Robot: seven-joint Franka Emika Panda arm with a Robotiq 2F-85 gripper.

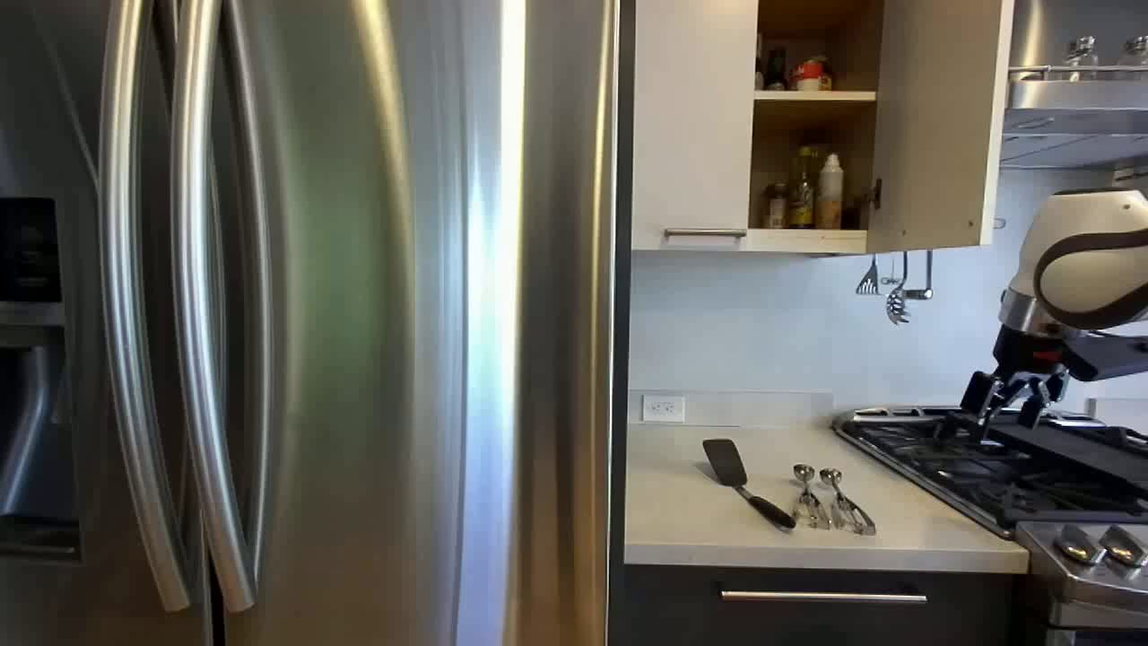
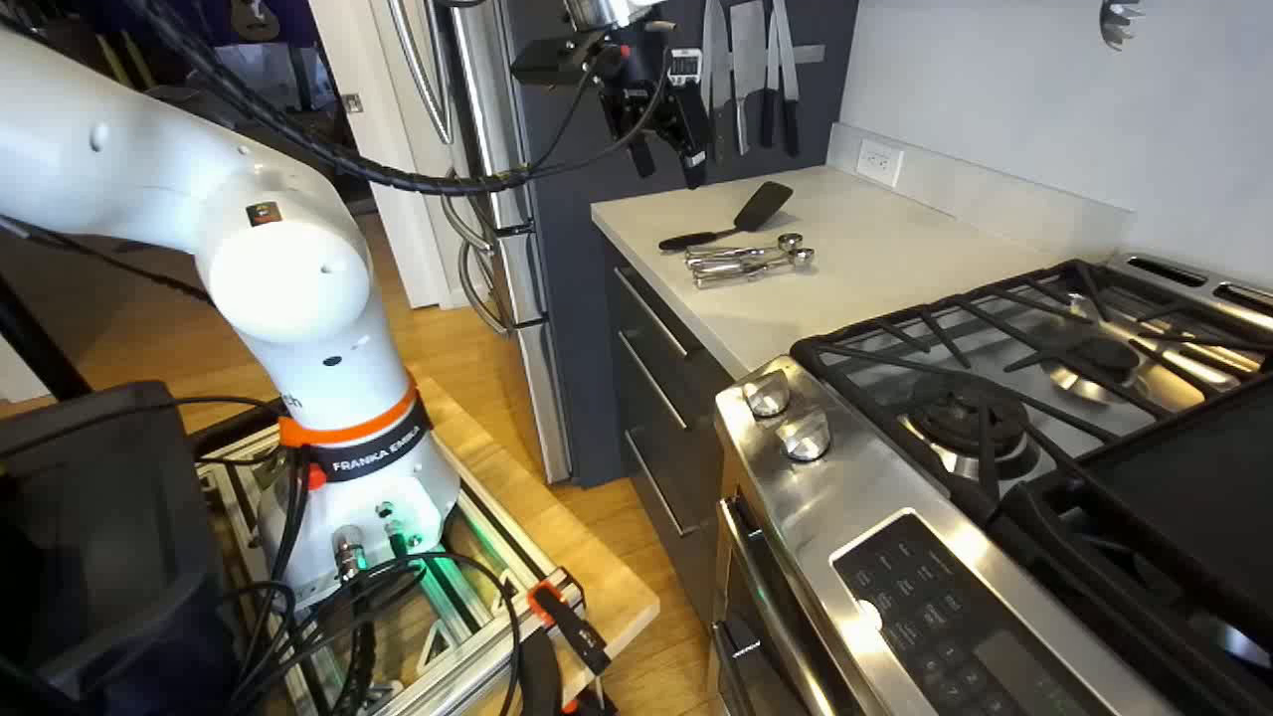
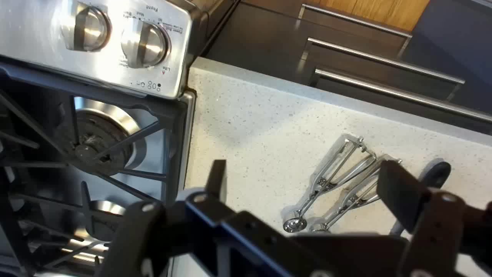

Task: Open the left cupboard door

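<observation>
The left cupboard door point(image 1: 691, 126) is a tall cream panel in an exterior view, flat against its cabinet and shut. Its slim metal bar handle point(image 1: 705, 232) runs along the bottom edge. The door is out of view in the wrist view and in the exterior view that shows the robot base. My gripper point(image 1: 1009, 401) is below and to the right of the door, well apart from it. It also shows in an exterior view point(image 2: 669, 166), pointing down. In the wrist view my gripper point(image 3: 307, 184) has its fingers wide apart with nothing between them, above the counter.
The twin cupboard door point(image 1: 942, 126) stands open, showing shelves with bottles point(image 1: 830, 190). Utensils point(image 1: 897, 292) hang below. A black spatula point(image 2: 764, 206) and two metal scoops point(image 3: 342, 165) lie on the counter point(image 2: 895, 259). A stove point(image 2: 955, 418), wall knives point(image 2: 746, 70) and a fridge point(image 1: 359, 314) are nearby.
</observation>
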